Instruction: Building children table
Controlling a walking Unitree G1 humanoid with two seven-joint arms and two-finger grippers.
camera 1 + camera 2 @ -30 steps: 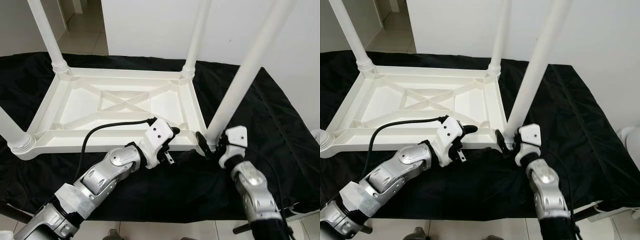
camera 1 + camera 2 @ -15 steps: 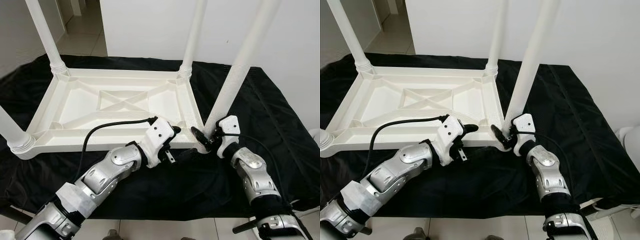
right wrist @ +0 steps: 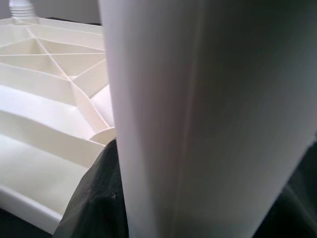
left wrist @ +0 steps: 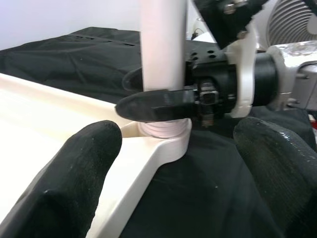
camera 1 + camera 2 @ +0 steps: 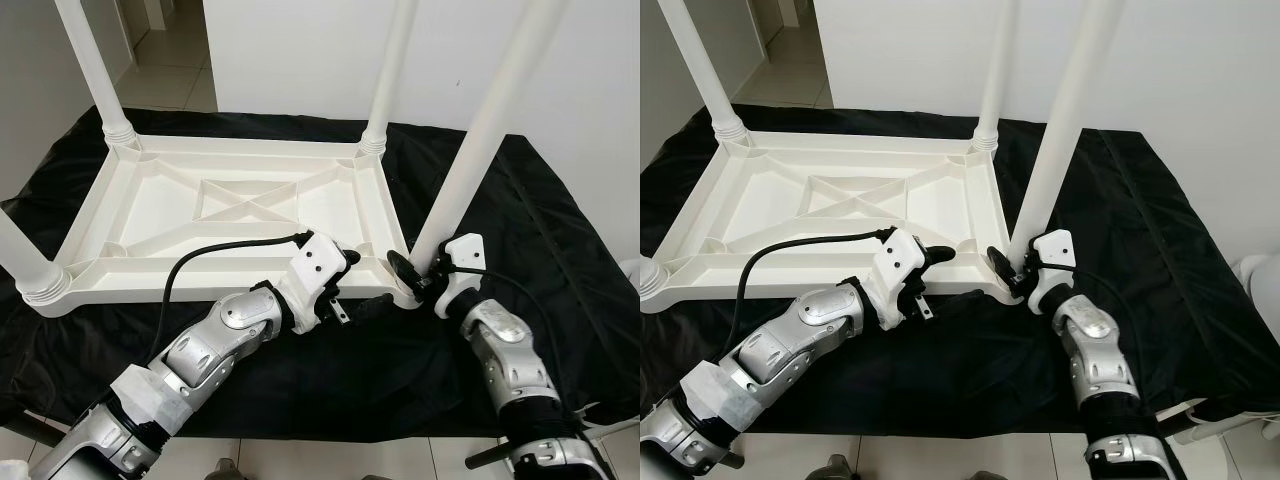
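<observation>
Table leg point(image 5: 470, 160): we have it clamped low down in the right gripper point(image 4: 163, 96), fingers closed on it from both sides, just above its foot. Left wrist view shows one black finger point(image 4: 153, 105) crossing the front of the leg, the other behind it. The foot is sitting in the near right corner socket point(image 4: 166, 134) of the upturned tabletop point(image 5: 240, 205).

How we'd finish this step, as a judgement:
- Keep the leg in line with the socket; it stands about upright, so we keep it upright while pushing or twisting.
- Press straight down along the leg, not sideways, or the tray slides on the black cloth point(image 5: 540, 230).
- We can't tell whether the foot is fully seated; check the collar against the socket rim before letting go.

Left gripper point(image 4: 173, 163): wide open, holding nothing. The tray's corner and rim lie between its fingers, with the socket just ahead, so closing there would brace the tray.

Further out: three other legs point(image 5: 95, 70) stand in their sockets at the remaining corners, well apart from both grippers. The tray lies underside up on the cloth.
</observation>
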